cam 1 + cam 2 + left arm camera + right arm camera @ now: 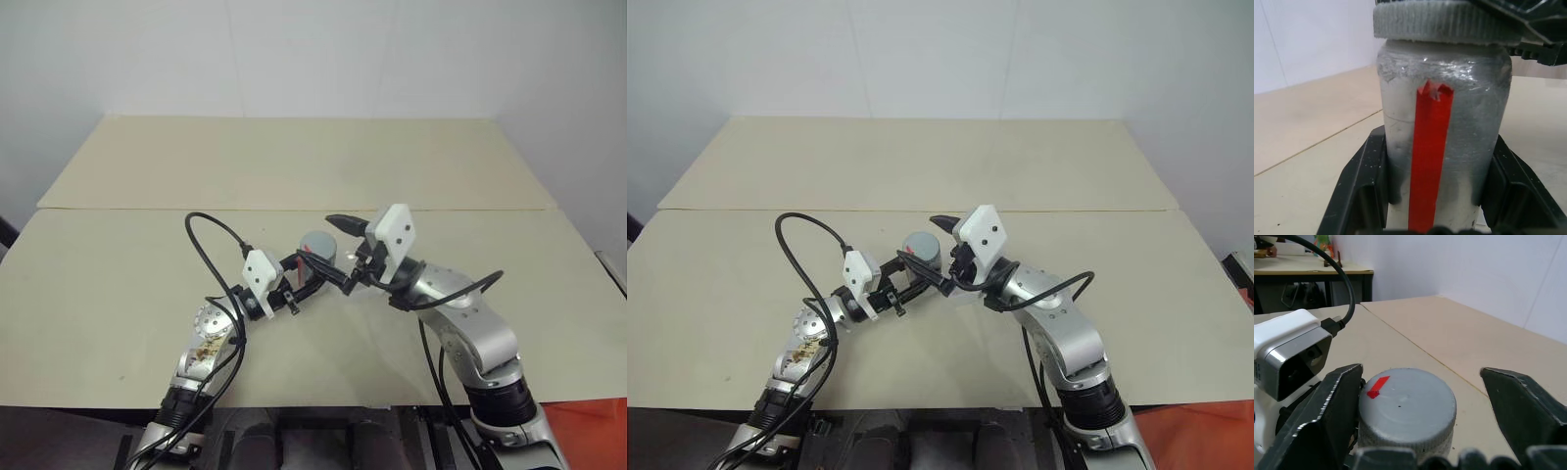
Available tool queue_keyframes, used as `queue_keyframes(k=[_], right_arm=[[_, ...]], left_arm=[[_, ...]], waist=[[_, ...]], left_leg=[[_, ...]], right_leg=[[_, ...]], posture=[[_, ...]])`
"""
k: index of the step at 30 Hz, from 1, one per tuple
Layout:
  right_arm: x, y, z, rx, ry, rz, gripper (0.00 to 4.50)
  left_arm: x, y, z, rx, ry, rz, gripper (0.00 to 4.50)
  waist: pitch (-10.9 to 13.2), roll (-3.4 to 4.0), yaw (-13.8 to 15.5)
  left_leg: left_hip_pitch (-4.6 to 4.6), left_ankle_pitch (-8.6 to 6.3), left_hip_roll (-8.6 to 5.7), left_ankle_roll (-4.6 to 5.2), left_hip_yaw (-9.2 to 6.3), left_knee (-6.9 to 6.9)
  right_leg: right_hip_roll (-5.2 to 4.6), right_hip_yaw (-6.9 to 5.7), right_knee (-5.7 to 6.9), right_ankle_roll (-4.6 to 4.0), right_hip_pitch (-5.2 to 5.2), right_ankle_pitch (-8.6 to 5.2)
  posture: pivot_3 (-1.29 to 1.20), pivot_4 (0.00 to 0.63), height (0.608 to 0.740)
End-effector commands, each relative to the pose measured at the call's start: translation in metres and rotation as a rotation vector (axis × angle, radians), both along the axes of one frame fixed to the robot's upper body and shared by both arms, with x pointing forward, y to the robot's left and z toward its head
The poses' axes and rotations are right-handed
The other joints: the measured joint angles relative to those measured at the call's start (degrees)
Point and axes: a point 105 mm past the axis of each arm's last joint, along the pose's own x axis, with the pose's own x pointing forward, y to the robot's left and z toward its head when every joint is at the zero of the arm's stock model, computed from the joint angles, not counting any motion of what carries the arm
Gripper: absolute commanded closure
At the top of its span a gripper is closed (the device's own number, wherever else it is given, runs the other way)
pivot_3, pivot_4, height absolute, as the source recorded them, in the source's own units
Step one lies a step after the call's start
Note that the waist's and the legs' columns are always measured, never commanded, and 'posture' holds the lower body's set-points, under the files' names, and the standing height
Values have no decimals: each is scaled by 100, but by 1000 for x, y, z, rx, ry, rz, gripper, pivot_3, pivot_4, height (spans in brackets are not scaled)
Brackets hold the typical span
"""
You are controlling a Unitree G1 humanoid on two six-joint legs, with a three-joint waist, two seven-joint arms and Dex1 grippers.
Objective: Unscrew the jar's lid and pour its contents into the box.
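The silvery jar (1469,147) with a red stripe stands upright, a little above the table, and my left gripper (1442,196) is shut on its body; one black finger (1359,191) presses each side. The grey ribbed lid (1405,406) with a red mark sits on the jar. My right gripper (1420,374) straddles the lid from the right, open. One finger (1327,406) lies against the lid's edge; the other stands apart with a clear gap. From the head, jar (315,262) and lid (317,242) show between both hands. The contents are hidden inside the jar. The clear box is partly hidden beneath my right gripper.
Both hands meet over the middle of the near beige table (118,284). A second beige table (294,162) adjoins it behind, up to a white wall. A black cable (211,245) loops up from my left wrist.
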Motion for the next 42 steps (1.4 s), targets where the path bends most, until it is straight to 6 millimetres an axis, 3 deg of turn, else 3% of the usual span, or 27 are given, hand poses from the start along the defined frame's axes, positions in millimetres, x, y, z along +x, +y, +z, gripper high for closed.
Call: queue_keyframes(k=[1,4,10,13,16,20,24,30,34,39,42], right_arm=[[-6,0,9,1,-47,31,1555],[-7,0,7,-9,-44,46,2312],[-6,0,6,-22,-49,50,4377],[-7,0,12,21,-46,65,4446],[-11,-1,18,25,-64,80,3823],[-23,-2,30,59,-75,138,2471],[-20,-6,31,69,-59,102,1114],[-21,-6,29,66,-35,122,1114],[-9,-3,20,37,-20,71,1114],[-6,-3,19,30,-26,59,48],[-6,-2,19,31,-28,67,48]], left_arm=[[-5,-2,17,-35,-55,-13,2496],[-5,-1,18,-36,-59,-10,2496],[-5,3,19,-42,-65,2,2496],[-6,4,19,-40,-66,6,2496],[-7,6,17,-35,-68,15,2496],[-7,9,17,-35,-74,39,2496],[-7,13,20,-51,-93,70,2496],[-9,14,25,-82,-122,76,2496],[-13,13,29,-92,-131,57,2496],[-14,13,30,-84,-138,52,2496],[-13,12,31,-83,-139,54,2496]], waist=[[0,0,0],[0,0,0],[0,0,0],[0,0,0],[0,0,0],[0,1,0],[0,1,0],[0,1,0],[0,1,-3],[0,1,-2],[0,1,-2]], left_leg=[[0,0,0,0,-1,0],[0,0,0,0,-1,0],[0,0,0,0,-2,0],[0,0,0,0,-3,0],[0,0,0,0,-4,0],[0,0,0,0,-12,0],[0,0,0,0,-23,0],[1,0,0,0,-23,0],[1,0,0,0,-23,0],[1,0,0,-1,-22,0],[0,0,0,-1,-22,0]], right_leg=[[0,0,0,0,0,0],[0,0,0,0,0,0],[0,0,1,0,0,0],[0,0,1,0,0,0],[0,0,1,0,0,0],[0,0,1,0,-1,0],[0,0,1,0,0,0],[-1,0,1,0,0,0],[-1,0,2,0,0,0],[0,0,3,-1,-1,0],[0,0,2,-1,-1,0]], posture=[[0,150,740],[0,150,740],[0,150,740],[0,150,740],[0,150,740],[0,150,740],[0,150,740],[0,150,740],[0,150,740],[0,150,740],[0,150,740]])
